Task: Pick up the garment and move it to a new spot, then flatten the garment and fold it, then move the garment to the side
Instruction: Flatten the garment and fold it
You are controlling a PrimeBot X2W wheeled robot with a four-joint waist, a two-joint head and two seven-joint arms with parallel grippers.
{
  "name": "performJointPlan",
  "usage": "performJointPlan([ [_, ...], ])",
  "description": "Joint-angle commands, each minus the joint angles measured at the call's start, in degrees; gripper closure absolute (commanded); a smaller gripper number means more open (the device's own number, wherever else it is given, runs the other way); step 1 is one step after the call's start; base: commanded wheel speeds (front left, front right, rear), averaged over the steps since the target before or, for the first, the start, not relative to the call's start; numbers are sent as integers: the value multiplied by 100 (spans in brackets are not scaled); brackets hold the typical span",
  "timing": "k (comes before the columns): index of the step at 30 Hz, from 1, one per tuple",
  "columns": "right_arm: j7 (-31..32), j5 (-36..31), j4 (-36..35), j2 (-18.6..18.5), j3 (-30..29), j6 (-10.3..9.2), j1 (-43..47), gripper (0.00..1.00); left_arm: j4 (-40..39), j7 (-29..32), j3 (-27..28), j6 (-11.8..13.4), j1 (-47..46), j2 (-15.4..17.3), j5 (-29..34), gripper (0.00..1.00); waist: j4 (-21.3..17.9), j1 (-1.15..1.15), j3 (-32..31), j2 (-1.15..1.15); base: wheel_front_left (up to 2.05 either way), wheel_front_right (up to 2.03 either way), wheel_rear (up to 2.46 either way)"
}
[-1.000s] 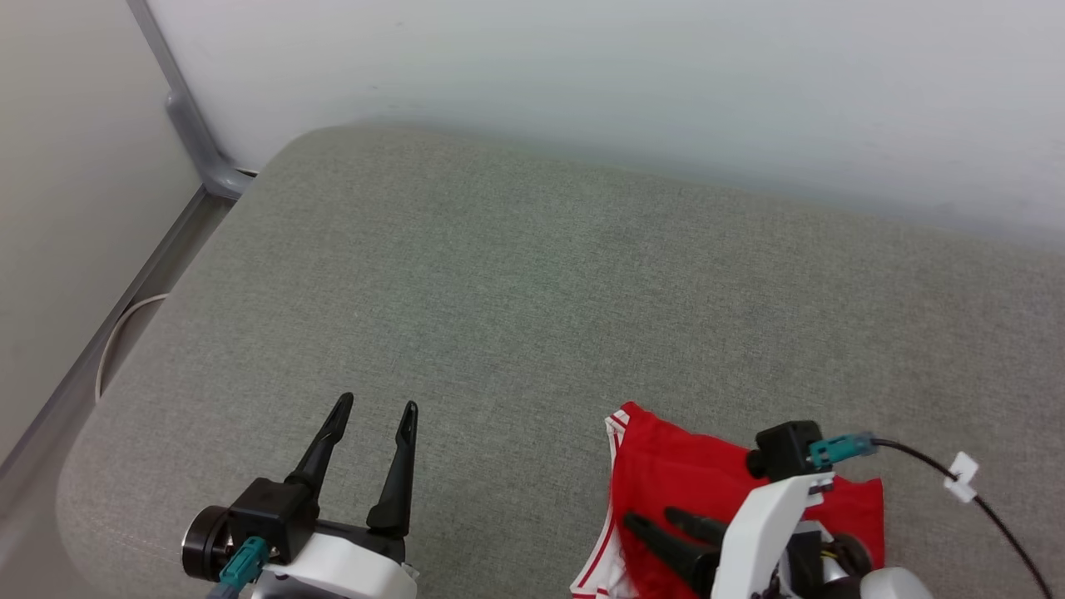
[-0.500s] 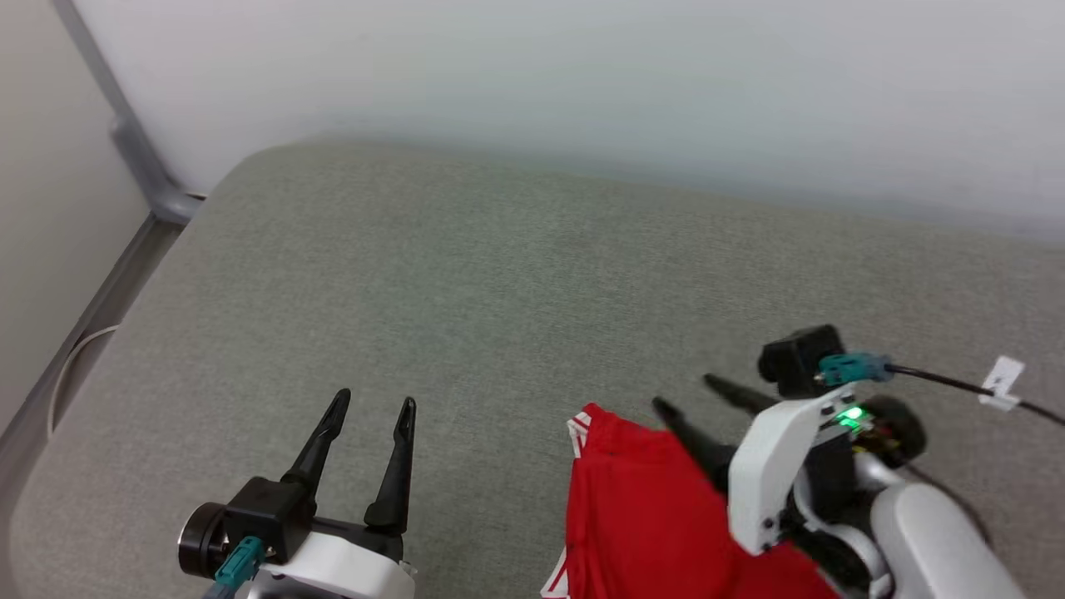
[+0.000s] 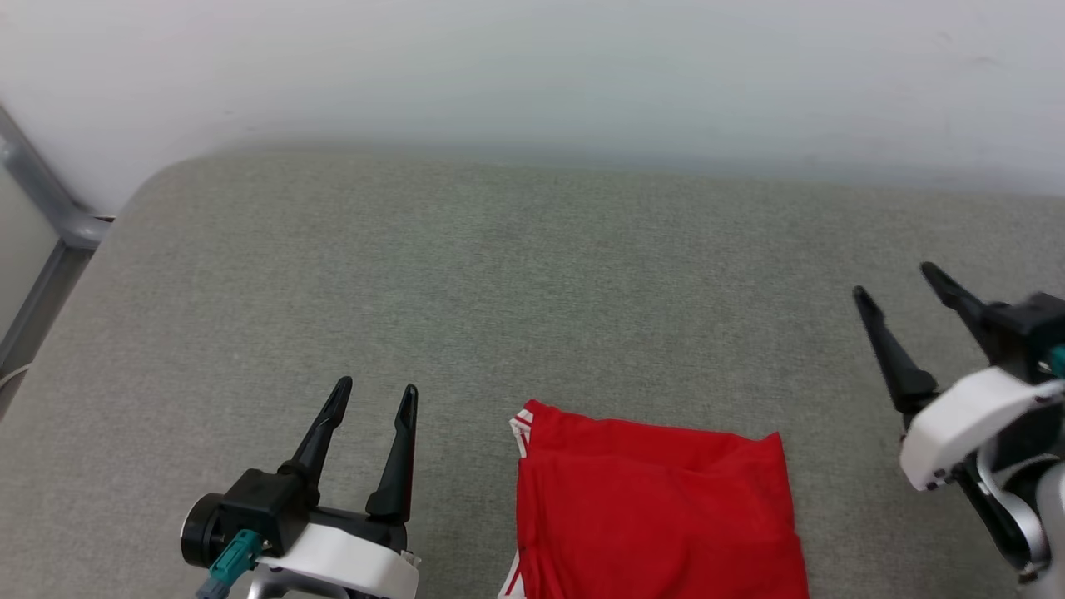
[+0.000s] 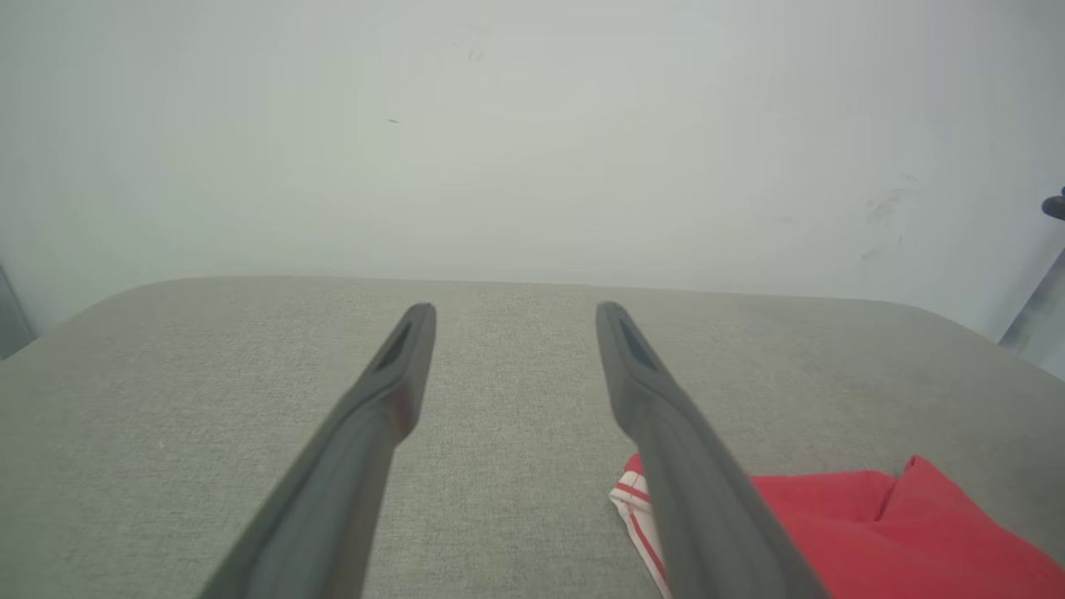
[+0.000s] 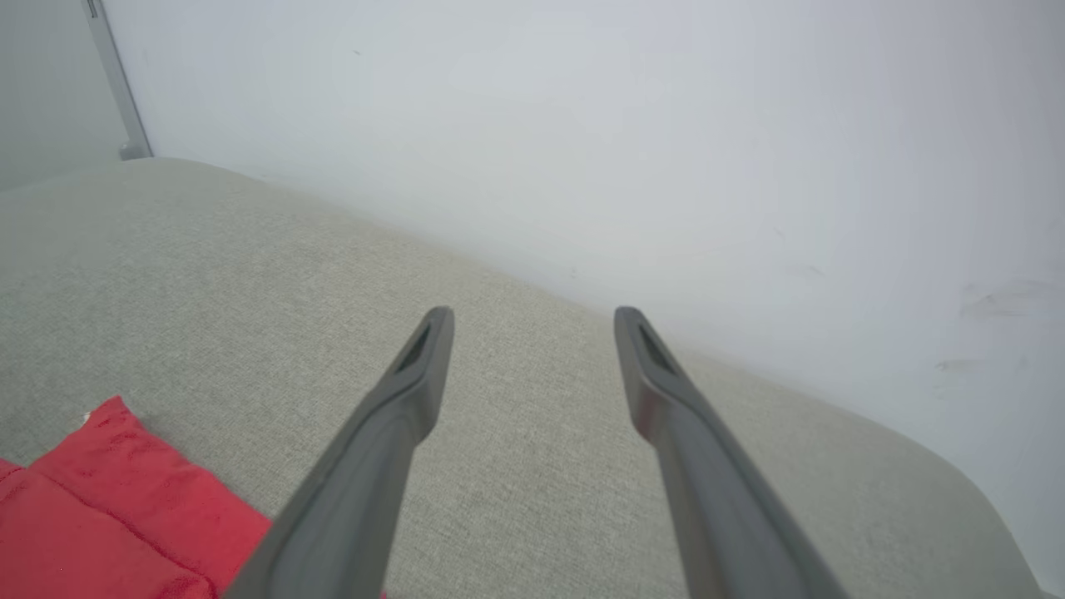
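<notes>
Both claws gape empty: left claw (image 3: 376, 391) and right claw (image 3: 896, 283) flank the folded garment (image 3: 653, 507) on the grey worktop (image 3: 499, 274), its striped edge facing left; long axis cropped, unclear.

The garment (image 3: 657, 507) runs off the head view's bottom edge, a finger of the left tool (image 4: 513, 309) hides part of its striped corner in the left wrist view, and the arm behind the right tool (image 3: 894, 280) is cut off.

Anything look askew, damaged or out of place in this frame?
Nothing stands out. The jersey lies folded in a tidy block on the grey cushion, striped trim peeking out at its left edge. The left gripper and right gripper are open, clear of it.
</notes>
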Motion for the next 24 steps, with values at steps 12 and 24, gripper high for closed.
performJointPlan([
  [12, -1247, -125, -649, 795, -1017, -5, 1276, 0, -102, -12, 15, -10, 46, -63, -135, 0, -171, 0, 83, 0, 0, 0, 0],
  [24, -1416, -309, -719, 1209, -1010, -5, 1612, 0, -169, -12, 23, -11, 133, -98, 39, 0, -116, 0, 87, 0, 0, 0, 0],
])
